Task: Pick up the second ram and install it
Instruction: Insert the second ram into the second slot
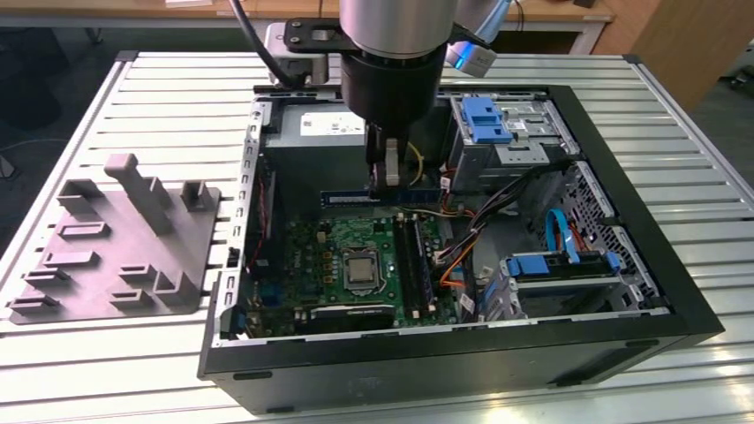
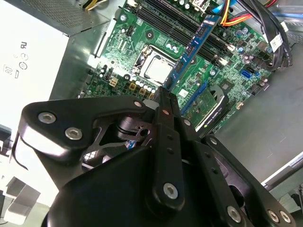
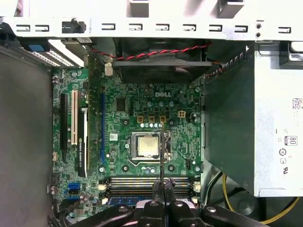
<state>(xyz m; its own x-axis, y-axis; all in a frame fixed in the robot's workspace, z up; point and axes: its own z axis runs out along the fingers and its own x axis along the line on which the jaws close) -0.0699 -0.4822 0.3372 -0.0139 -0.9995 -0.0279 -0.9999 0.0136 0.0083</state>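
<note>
1. gripper was clenched on the second ram. fingers met on the stick's edge in both wrist views, gripper and gripper.
2. ram position, ext. view: stick hung level inside the open pc case, above the far part of the motherboard and just in front of the psu. not seated in any slot.
3. first wrist view: second ram was seen edge-on as a thin dark line crossing the cpu socket, crosswise to the black socket rails.
4. second wrist view: second ram ran out from the fingertips over the motherboard.
5. a grey fixture tray sat on the slatted table, to the ext. view's left of the case.
</note>
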